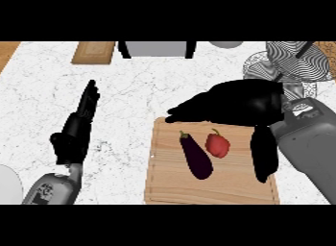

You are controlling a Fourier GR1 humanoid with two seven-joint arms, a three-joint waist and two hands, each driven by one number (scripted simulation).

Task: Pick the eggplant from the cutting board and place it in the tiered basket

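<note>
A dark purple eggplant (196, 157) lies lengthwise on the wooden cutting board (171, 187), with a red pepper (218, 144) just to its right. My right hand (234, 103) hovers over the board's far edge, above and beyond the eggplant, its fingers stretched to the left and its thumb hanging down at the board's right side; it is open and holds nothing. The wire tiered basket (298, 62) stands at the back right, partly hidden by that hand. My left hand (77, 127) rests open at the left, fingers pointing away.
A white plate (1, 185) shows at the lower left edge. At the back stand a small wooden block (94, 52), a grey box (157, 48) and a pale rounded object (226, 44). Wooden surfaces flank the marble counter (128, 91).
</note>
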